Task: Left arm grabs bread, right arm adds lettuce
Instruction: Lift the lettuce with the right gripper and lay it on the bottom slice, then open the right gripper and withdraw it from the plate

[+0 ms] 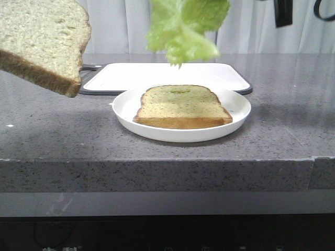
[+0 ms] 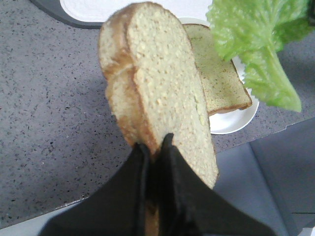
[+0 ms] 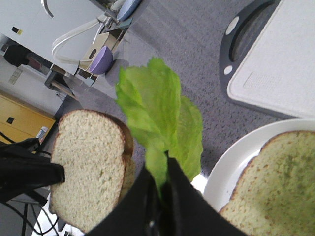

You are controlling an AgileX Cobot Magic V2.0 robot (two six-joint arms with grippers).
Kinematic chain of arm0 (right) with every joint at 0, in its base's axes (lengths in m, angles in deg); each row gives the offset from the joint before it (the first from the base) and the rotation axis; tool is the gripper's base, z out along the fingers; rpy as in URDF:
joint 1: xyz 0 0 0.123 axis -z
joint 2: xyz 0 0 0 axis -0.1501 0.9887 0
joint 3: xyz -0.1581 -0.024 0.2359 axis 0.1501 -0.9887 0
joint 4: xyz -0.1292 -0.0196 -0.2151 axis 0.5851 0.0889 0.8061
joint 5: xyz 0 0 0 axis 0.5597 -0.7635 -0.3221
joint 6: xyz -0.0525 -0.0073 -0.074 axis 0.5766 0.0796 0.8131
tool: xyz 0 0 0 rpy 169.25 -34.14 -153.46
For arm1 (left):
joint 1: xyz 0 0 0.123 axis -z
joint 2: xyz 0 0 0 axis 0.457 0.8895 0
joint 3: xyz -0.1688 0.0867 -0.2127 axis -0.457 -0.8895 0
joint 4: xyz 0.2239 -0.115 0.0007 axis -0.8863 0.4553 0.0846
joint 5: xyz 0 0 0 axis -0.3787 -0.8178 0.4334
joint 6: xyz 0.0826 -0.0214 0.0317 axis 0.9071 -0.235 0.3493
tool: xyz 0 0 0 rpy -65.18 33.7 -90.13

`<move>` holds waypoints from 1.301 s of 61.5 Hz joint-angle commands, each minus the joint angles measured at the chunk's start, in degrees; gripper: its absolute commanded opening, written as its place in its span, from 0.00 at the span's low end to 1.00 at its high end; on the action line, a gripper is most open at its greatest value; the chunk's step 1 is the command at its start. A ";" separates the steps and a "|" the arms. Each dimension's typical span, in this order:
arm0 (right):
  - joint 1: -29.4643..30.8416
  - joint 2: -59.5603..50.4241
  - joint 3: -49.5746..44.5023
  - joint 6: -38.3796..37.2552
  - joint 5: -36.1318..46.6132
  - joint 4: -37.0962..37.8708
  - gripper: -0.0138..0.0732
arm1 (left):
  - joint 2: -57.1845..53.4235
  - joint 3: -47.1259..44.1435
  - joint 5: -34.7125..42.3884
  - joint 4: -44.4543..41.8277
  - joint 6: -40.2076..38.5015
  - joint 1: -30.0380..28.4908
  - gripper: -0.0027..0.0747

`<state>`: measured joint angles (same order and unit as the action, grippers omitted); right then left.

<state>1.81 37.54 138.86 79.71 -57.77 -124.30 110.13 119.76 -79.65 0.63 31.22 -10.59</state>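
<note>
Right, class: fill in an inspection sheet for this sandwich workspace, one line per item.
Surface: grey speckled countertop, with a white cutting board behind a white plate.
Job's things: the bread held in the air at left; the lettuce hanging above the plate; a second slice lying on the plate.
Clutter: purple and blue bowls at the far side.
Grippers: left gripper shut on the bread; right gripper shut on the lettuce.
Cables: white loop off the counter.
Surroundings: pale curtain.
</note>
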 commanded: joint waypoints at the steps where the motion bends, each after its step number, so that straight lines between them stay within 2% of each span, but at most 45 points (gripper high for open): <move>1: -1.30 -0.63 0.34 1.83 -2.96 -5.09 0.02 | -0.88 1.58 3.17 2.14 0.01 -0.13 0.01; 12: -3.29 3.22 0.34 1.93 -3.13 -7.49 0.02 | -0.88 1.58 3.17 2.14 0.01 -0.13 0.01; 39: -2.89 8.52 0.34 1.88 0.99 -5.84 0.03 | -0.88 1.58 3.17 2.14 0.01 -0.13 0.01; 44: -2.89 8.52 0.34 1.88 3.22 -5.02 0.10 | -0.88 1.58 3.17 2.14 0.01 -0.13 0.01; 47: -2.89 8.52 0.34 1.88 3.76 -4.59 0.17 | -0.88 1.58 3.17 2.14 0.01 -0.13 0.01; 54: -2.89 8.52 0.52 1.88 5.13 -2.01 0.44 | -0.88 1.58 3.17 2.14 0.01 -0.13 0.01; 62: -2.42 8.45 0.69 1.83 6.29 1.20 0.66 | -0.88 1.58 3.17 2.14 0.01 -0.13 0.01; 67: -1.56 7.74 0.69 1.27 6.12 3.10 0.70 | -0.88 1.58 3.17 2.14 0.01 -0.13 0.01; 80: 0.91 2.61 0.71 -4.80 8.02 14.51 0.70 | -0.88 1.58 3.17 2.14 0.01 -0.13 0.01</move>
<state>1.59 45.01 137.94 77.10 -48.60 -112.47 110.13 119.76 -79.65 0.63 31.22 -10.59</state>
